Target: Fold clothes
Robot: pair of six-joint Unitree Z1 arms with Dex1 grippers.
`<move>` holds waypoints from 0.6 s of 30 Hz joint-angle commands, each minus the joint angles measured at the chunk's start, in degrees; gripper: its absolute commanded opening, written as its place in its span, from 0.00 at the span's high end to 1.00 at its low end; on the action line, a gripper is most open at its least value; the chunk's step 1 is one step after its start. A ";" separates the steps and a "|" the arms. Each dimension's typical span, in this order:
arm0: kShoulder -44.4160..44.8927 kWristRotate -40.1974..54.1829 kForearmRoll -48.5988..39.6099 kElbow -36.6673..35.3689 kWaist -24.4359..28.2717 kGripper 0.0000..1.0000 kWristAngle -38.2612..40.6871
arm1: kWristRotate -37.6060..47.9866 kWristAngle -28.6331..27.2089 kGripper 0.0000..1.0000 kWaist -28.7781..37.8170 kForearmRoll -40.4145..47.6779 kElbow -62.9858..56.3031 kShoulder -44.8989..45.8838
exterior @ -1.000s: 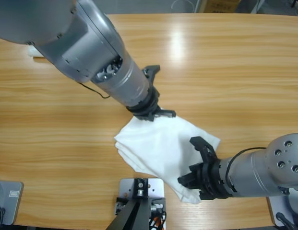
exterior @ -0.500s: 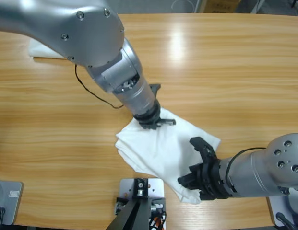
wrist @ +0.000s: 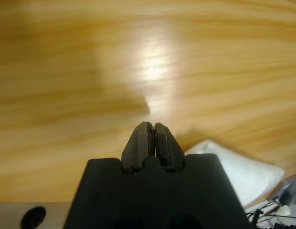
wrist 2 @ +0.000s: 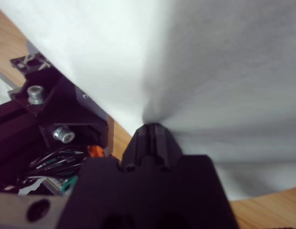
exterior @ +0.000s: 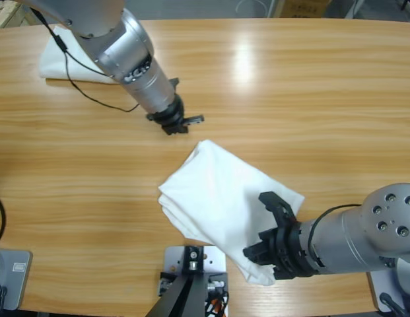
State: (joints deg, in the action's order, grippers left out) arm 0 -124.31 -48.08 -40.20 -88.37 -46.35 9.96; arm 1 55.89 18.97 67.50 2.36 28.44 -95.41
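Observation:
A folded white T-shirt (exterior: 221, 198) lies at the table's near middle. My right gripper (exterior: 257, 249) reaches in from the lower right and is shut on the shirt's near right edge; in the right wrist view the shirt's cloth (wrist 2: 209, 57) bunches where the right gripper (wrist 2: 152, 128) pinches it. Up and to the left of the shirt, my left gripper (exterior: 181, 124) hangs over bare wood, apart from the cloth. In the left wrist view the left gripper (wrist: 154, 128) is shut with nothing in it, and a corner of the shirt (wrist: 243, 169) shows at lower right.
A second folded white cloth (exterior: 59, 59) lies at the table's far left corner, partly behind the left arm (exterior: 125, 53). A black cable (exterior: 92, 96) trails from that arm over the wood.
The left gripper has moved away from the shirt's far corner and drawn back up and to the left. The shirt's corner now lies flat. The right gripper has held its place.

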 commanded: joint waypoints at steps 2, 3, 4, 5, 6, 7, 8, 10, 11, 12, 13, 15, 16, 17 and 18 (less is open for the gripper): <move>22.47 1.53 -0.77 14.46 -6.89 1.00 -4.94 | -0.35 0.07 1.00 0.93 -2.60 -2.60 -3.73; 22.83 1.58 -0.42 15.94 -8.89 1.00 -5.09 | -0.35 0.00 1.00 0.93 -2.62 -2.60 -3.71; 22.75 1.29 1.09 18.10 -11.34 1.00 -5.04 | -0.35 -0.07 1.00 0.95 -2.62 -2.60 -3.73; 22.41 0.64 2.72 19.66 -13.04 1.00 -5.04 | -0.35 -0.07 1.00 0.95 -2.62 -2.60 -3.73; 21.74 0.16 4.45 20.77 -14.85 1.00 -5.04 | -0.35 -0.07 1.00 0.95 -2.62 -2.54 -3.73; 20.90 -0.26 5.45 21.17 -15.89 1.00 -4.99 | -0.35 -0.07 1.00 0.97 -2.62 -2.56 -3.73; 19.64 -1.35 7.01 21.53 -16.47 1.00 -4.97 | -0.35 -0.07 1.00 0.97 -2.65 -2.54 -3.73; 17.75 -2.70 9.84 21.56 -16.61 1.00 -4.76 | -0.35 -0.09 1.00 0.97 -2.79 -2.51 -3.73; 16.86 -3.16 11.18 21.49 -16.66 1.00 -4.44 | -0.35 -0.07 1.00 0.95 -2.79 -2.51 -3.77; 15.65 -4.02 12.67 21.49 -16.79 1.00 -3.88 | -0.35 -0.07 1.00 0.97 -2.79 -2.51 -3.87; 14.36 -4.88 13.90 21.51 -17.03 1.00 -3.51 | -0.35 -0.07 1.00 0.97 -2.79 -2.51 -4.03; 12.18 -6.48 15.47 21.51 -17.75 1.00 -3.34 | -0.45 0.01 1.00 0.95 -2.79 -2.49 -4.43; 11.43 -6.84 15.94 21.53 -18.03 1.00 -2.98 | -0.58 0.10 1.00 0.97 -2.79 -2.47 -4.54; 10.67 -6.94 16.21 21.56 -18.32 1.00 -2.62 | -0.61 0.14 1.00 0.95 -2.79 -2.49 -4.61; 10.13 -6.98 16.26 21.67 -18.46 1.00 -2.48 | -0.61 0.17 1.00 0.97 -2.79 -2.46 -4.68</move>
State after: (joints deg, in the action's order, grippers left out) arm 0 -106.98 -52.83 -27.08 -68.53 -63.14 6.03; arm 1 55.88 18.97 67.50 2.34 28.44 -95.41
